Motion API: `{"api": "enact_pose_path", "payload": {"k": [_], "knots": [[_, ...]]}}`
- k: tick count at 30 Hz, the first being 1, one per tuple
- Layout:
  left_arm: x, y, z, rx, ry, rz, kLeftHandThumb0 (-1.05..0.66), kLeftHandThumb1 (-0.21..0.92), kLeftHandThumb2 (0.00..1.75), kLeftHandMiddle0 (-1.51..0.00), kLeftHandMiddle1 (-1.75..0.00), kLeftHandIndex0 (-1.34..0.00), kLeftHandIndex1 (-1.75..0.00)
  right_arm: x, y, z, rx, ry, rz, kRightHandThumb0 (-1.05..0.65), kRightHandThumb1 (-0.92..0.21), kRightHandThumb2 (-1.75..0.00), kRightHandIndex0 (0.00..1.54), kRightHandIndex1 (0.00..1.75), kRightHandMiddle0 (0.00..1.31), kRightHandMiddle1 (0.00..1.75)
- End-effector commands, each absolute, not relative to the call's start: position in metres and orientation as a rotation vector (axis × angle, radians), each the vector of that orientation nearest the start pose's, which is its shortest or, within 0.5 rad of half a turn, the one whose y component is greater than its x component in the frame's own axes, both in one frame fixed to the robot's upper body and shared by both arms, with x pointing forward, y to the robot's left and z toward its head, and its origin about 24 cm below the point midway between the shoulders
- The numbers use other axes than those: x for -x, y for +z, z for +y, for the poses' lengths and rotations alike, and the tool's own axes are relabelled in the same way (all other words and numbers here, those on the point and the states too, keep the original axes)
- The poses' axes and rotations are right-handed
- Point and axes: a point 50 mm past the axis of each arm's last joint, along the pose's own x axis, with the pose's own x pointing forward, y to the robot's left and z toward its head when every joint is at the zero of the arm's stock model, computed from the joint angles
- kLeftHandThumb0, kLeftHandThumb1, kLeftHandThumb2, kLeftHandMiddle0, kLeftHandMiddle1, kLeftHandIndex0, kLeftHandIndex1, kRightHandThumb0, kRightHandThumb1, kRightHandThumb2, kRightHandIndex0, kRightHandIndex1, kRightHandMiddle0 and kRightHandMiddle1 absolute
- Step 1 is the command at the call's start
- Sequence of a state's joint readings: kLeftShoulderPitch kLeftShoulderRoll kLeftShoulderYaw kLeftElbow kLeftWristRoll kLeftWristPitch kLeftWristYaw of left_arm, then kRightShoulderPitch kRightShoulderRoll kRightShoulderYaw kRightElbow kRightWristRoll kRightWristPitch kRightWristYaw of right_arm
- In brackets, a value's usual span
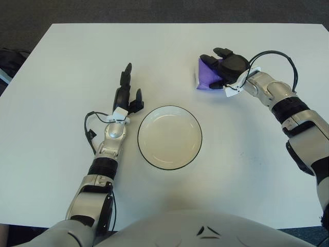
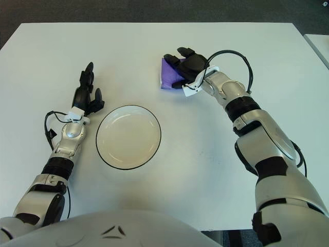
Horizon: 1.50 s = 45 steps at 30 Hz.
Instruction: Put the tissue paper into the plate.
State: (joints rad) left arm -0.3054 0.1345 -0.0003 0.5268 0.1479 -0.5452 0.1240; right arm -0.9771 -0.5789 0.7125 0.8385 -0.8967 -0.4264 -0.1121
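A purple tissue pack [image 1: 205, 77] lies on the white table, up and to the right of the plate. My right hand [image 1: 222, 66] is over it, black fingers spread open over its right side and top, touching it. The pack still seems to sit on the table. The white plate [image 1: 169, 137] with a dark rim stands empty in the middle of the table. My left hand [image 1: 127, 92] shows just left of the plate, fingers stretched out and holding nothing.
The white table [image 1: 61, 62] fills the view, with dark floor beyond its far edge. A dark object [image 1: 9, 59] shows off the table's left edge. Cables loop at both wrists.
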Motion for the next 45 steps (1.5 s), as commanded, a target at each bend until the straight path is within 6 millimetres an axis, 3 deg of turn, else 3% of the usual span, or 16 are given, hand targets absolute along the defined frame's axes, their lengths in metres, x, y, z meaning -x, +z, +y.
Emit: {"api": "enact_pose_path", "payload": {"k": [1, 45], "knots": [[-0.261, -0.011, 0.155, -0.228, 0.003, -0.072, -0.85, 0.92, 0.89, -0.15, -0.01, 0.0, -0.31, -0.359, 0.074, -0.149, 1.886, 0.81, -0.326, -0.8, -0.92, -0.68, 0.03, 0.01, 0.0, 0.08], [-0.258, -0.009, 0.159, -0.208, 0.02, -0.088, -0.84, 0.92, 0.88, -0.16, -0.01, 0.0, -0.34, -0.338, 0.043, -0.148, 1.829, 0.965, -0.253, -0.77, -0.92, -0.63, 0.03, 0.01, 0.0, 0.07]]}}
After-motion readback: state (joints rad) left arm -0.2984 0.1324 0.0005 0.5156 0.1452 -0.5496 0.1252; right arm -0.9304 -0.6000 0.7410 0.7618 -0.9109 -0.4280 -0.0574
